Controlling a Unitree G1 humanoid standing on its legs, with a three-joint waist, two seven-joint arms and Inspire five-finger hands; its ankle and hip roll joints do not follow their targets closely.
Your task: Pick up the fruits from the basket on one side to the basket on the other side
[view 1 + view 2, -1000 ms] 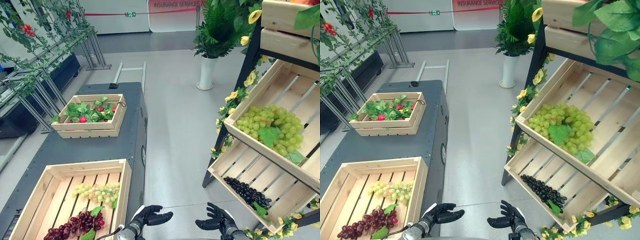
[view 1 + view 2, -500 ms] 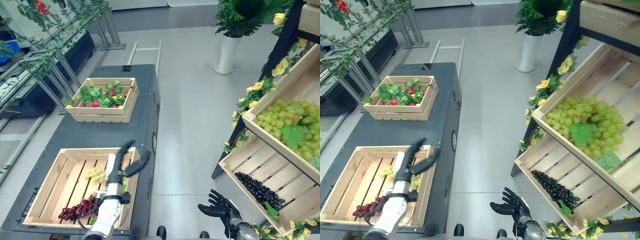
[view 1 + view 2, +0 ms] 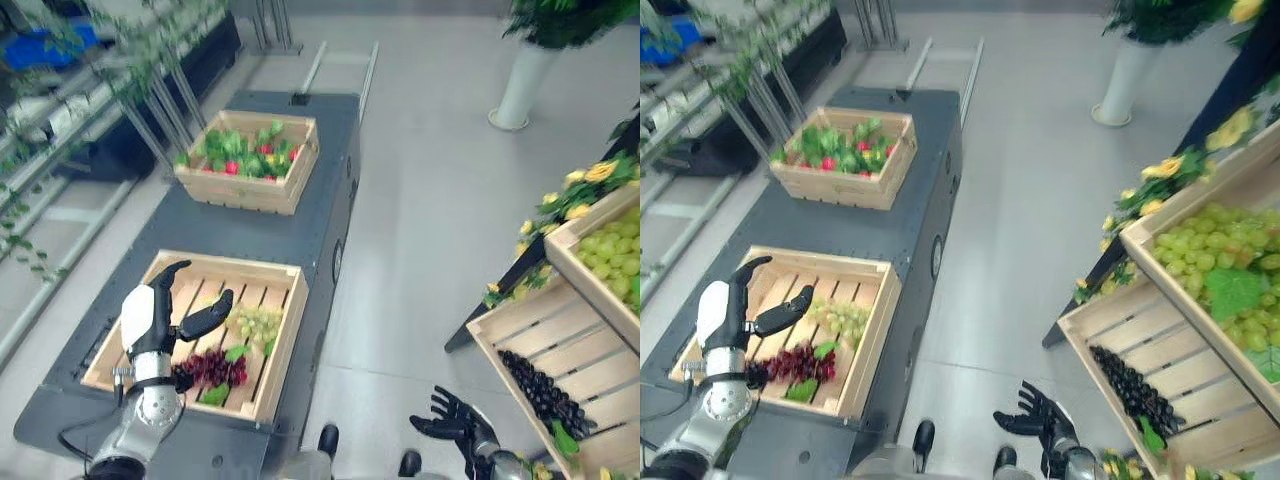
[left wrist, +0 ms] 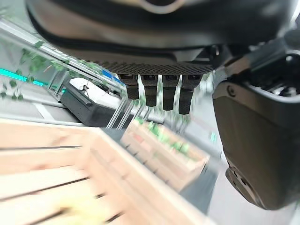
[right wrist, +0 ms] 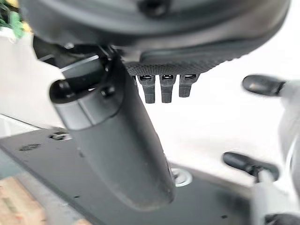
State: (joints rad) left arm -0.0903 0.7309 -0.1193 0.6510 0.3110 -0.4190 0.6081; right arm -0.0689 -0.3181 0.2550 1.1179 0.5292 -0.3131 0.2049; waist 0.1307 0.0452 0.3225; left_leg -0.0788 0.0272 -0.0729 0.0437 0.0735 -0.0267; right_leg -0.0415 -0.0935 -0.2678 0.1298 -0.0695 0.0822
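My left hand, fingers released, hovers over the near crate; the red grapes lie just below-right. The right hand is released, well apart.

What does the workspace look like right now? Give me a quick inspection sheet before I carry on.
Surface: dark cart top carrying two wooden crates.
Job's things: near crate holds green grapes and red grapes; shelf crate on the robot's right holds black grapes; upper shelf crate holds a green grape pile.
Clutter: far crate with leaves and red fruit.
Hands: left hand open above the near crate, holding nothing; right hand open, high over the floor, empty.
Cables: a black one at the left arm.
Surroundings: white planter, yellow flowers, metal racks.
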